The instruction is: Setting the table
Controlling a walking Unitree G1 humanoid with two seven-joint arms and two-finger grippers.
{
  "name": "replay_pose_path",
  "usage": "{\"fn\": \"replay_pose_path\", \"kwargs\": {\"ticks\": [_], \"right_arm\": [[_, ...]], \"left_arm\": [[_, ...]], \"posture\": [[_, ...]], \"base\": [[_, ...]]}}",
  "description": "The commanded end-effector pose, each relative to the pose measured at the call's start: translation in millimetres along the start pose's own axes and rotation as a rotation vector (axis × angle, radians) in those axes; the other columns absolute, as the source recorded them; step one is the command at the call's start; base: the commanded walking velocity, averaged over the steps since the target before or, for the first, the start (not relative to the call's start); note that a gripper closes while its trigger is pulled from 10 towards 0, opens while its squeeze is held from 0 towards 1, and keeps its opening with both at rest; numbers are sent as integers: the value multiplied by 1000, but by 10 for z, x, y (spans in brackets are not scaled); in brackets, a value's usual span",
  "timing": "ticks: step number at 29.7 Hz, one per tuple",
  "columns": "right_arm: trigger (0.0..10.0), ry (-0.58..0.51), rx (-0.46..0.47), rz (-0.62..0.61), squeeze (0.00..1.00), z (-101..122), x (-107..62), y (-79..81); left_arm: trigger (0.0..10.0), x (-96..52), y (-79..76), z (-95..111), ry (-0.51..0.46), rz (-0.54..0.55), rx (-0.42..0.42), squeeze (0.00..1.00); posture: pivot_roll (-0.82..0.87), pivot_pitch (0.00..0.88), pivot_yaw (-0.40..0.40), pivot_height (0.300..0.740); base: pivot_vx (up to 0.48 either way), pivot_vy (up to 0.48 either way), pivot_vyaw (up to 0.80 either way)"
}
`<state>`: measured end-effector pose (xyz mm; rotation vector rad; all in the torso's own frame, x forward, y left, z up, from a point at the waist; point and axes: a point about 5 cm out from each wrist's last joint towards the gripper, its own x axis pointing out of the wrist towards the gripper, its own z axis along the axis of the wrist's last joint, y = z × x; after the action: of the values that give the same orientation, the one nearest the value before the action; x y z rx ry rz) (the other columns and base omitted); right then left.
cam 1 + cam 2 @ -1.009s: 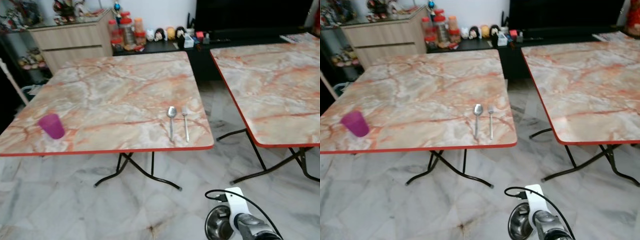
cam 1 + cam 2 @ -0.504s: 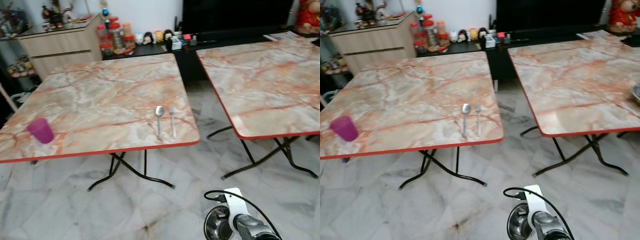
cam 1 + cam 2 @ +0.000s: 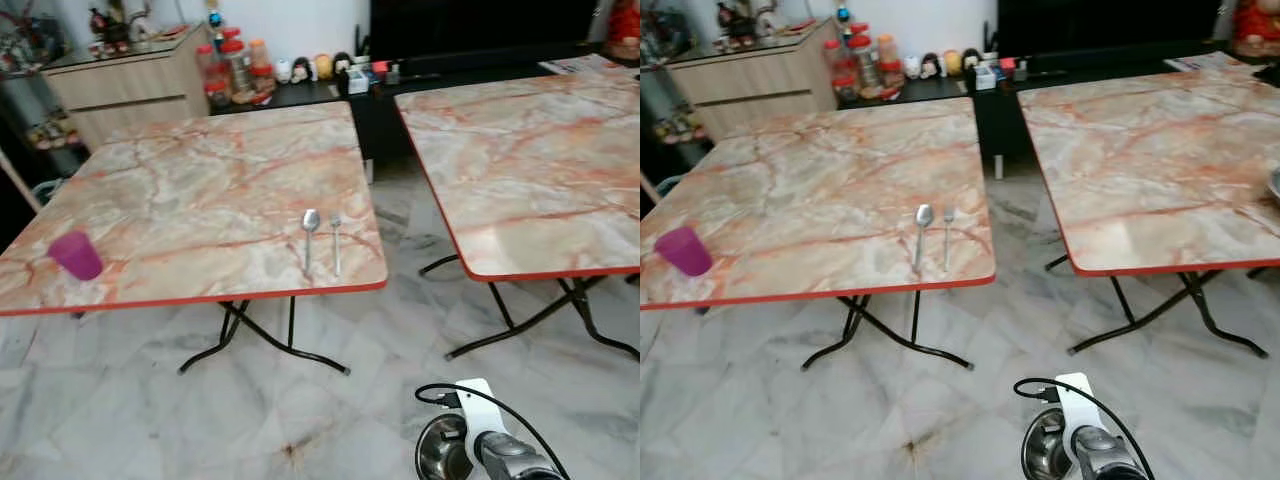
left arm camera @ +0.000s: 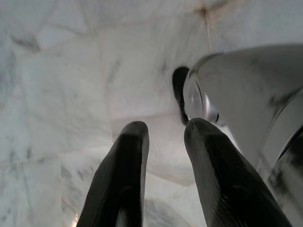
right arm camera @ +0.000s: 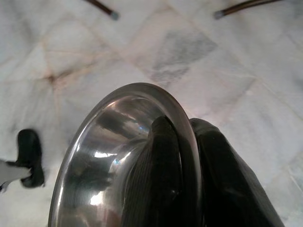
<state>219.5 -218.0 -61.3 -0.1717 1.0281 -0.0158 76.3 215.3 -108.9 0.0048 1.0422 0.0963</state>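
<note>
The right wrist view showed how the bowl was held: the right gripper (image 5: 187, 156) had one black finger inside the steel bowl (image 5: 109, 156) and one outside, clamped on the rim. The head views showed the same bowl (image 3: 440, 455) low down by the right arm (image 3: 505, 458), out over the marble floor (image 3: 120, 400) and not on any table. A white block with a black cable (image 3: 470, 393) sat on that arm just above the bowl.

The left wrist view showed the left gripper (image 4: 163, 137) pointing down at the floor, its two fingers a little apart with nothing between them (the steel bowl in the right gripper sat close beside them).

The head views showed two marble-look tables with red edges. On the left table (image 3: 200, 160) a spoon (image 3: 309, 236) and a fork (image 3: 336, 240) lay side by side near the front right corner. They were close but not touching. Both were long ways from front to back, with the spoon's bowl and the fork's prongs pointing to the far edge and the handles toward the front edge. A purple cup (image 3: 76, 255) stood upright near the front left corner. The right table (image 3: 520, 130) stood beside it with a gap of floor between. Behind the tables were a wooden cabinet (image 3: 130, 85) and some jars (image 3: 232, 65) on a low dark shelf.
</note>
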Motion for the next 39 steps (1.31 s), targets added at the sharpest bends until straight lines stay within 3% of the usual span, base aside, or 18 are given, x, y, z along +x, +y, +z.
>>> {"fn": "replay_pose_path", "kwargs": {"ticks": [1,33,39], "right_arm": [[10000,-19,4,3,0,50,1,9],[10000,-25,1,3,0,97,0,-5],[10000,-22,-4,-1,0,106,-1,-14]], "left_arm": [[10000,-6,30,-16,13,6,19,0],[10000,5,28,18,3,-2,13,0],[10000,11,18,34,1,-15,20,0]], "posture": [[-95,0,76,736],[-85,0,71,736],[-80,0,68,736]], "base": [[244,-255,0],[248,-268,0],[0,-255,0]]}}
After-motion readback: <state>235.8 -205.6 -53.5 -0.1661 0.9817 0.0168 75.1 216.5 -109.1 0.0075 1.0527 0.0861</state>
